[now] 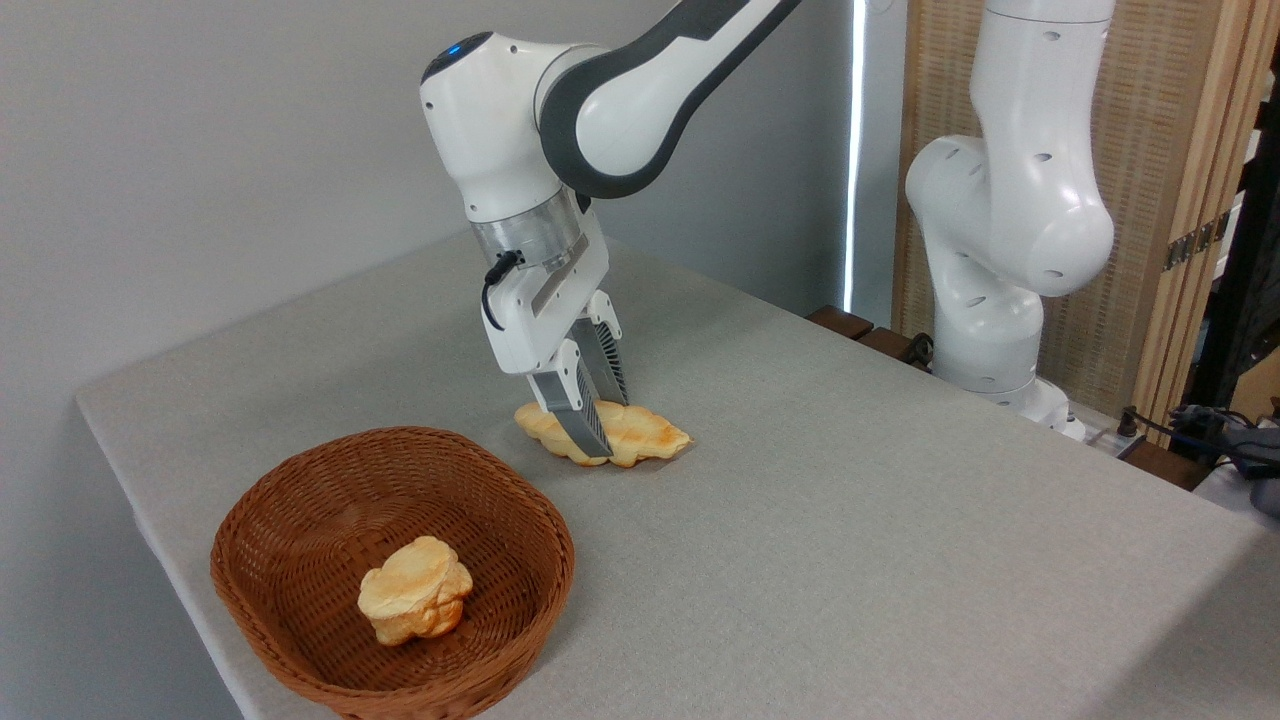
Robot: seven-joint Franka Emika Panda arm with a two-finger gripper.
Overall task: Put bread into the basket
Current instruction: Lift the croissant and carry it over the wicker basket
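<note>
The bread (652, 436), a long twisted pastry with toasted patches, lies on the grey table just behind and to the right of the basket (515, 610). My gripper (608, 428) comes down from above with its two ribbed fingers around the bread's middle, one on the near side and one on the far side, still closing on it. The bread still looks to be resting on the table. The reddish-brown wicker basket sits at the table's front left corner.
A small round bun (415, 590) lies inside the basket. The arm's white base (1000, 260) stands at the table's right rear edge. Cables (1210, 435) and a wooden screen (1150, 150) are beyond it. The table edge runs close to the basket's left side.
</note>
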